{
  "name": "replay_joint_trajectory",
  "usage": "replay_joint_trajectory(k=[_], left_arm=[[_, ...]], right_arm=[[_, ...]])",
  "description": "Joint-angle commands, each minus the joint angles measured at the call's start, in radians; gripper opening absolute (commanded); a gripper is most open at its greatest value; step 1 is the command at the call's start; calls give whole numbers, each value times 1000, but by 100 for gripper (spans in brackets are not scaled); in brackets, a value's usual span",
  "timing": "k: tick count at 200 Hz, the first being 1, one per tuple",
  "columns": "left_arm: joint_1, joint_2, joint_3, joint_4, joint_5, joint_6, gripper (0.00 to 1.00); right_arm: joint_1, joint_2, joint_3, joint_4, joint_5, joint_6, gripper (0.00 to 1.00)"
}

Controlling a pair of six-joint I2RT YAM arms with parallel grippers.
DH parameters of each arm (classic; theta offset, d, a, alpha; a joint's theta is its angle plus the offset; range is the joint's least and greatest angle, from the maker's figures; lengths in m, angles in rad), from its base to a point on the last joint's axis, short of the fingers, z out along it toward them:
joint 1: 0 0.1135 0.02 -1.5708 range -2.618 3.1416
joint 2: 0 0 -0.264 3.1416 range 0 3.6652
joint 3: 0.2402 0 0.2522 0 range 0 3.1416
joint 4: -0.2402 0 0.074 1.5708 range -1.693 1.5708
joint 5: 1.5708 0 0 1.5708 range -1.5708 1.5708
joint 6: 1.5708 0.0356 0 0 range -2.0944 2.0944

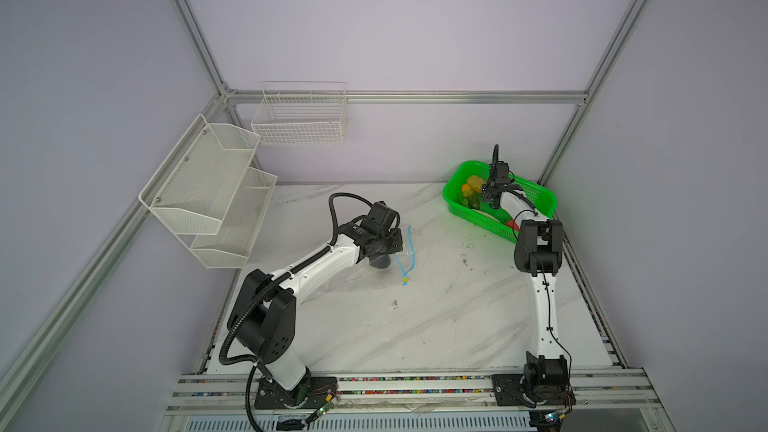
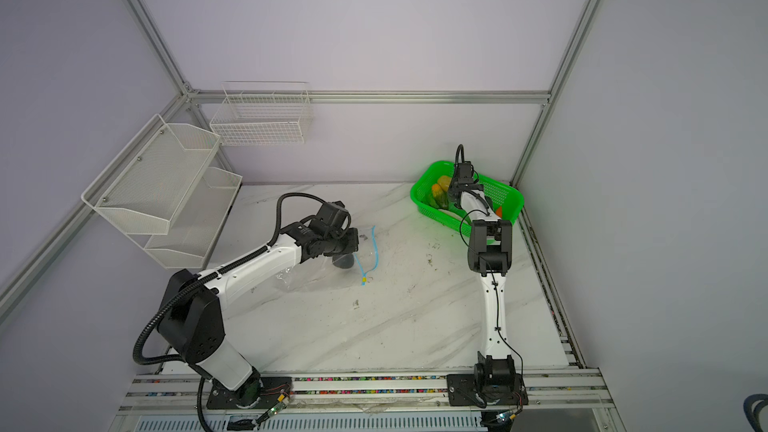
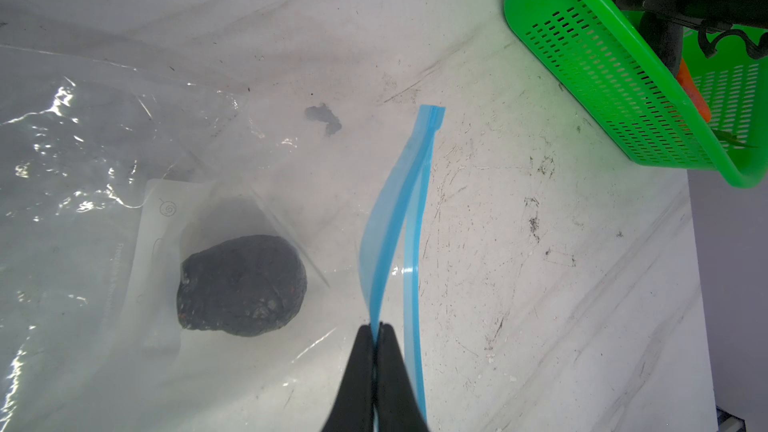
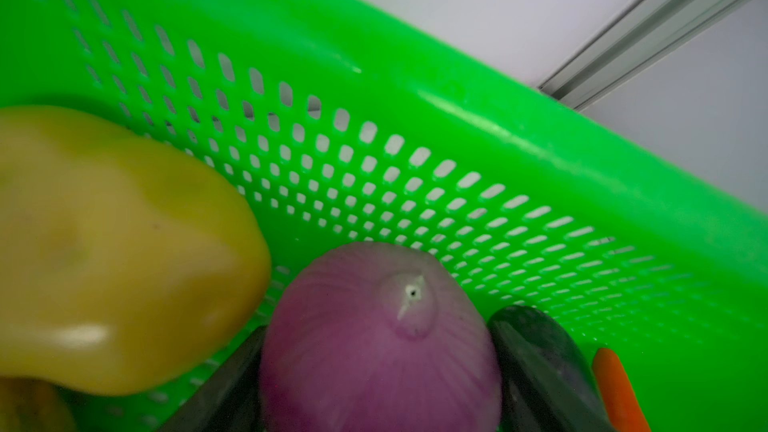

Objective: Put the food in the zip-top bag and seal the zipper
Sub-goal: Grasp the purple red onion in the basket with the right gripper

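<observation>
One dark piece point(image 3: 243, 284) lies in the bag point(image 3: 104, 139). Left gripper point(image 3: 377, 328) clamps the zipper point(image 3: 392, 209); right gripper point(image 4: 384, 326) squeezes a purple onion point(image 4: 374, 371) in the basket point(image 4: 457, 110). Next: lift, carry over.

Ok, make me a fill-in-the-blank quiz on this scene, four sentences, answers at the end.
1. The left gripper is shut on the blue ___ of the bag.
2. The avocado lies inside the ___.
3. The right gripper has its jaws either side of a ___ onion.
4. The yellow pepper sits in a ___ basket.
Answers: zipper; bag; purple; green.
</observation>
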Motion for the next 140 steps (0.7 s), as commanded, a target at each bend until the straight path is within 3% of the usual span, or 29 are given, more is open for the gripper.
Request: replay_joint_trajectory(k=[1, 76, 140], left_arm=[[1, -39, 51, 11, -6, 4, 0], [3, -52, 33, 20, -16, -2, 0], [4, -76, -19, 59, 4, -24, 0]], right_arm=[[-8, -20, -9, 2, -8, -10, 68], [-8, -170, -133, 51, -37, 33, 66], [-8, -282, -271, 65, -168, 121, 65]])
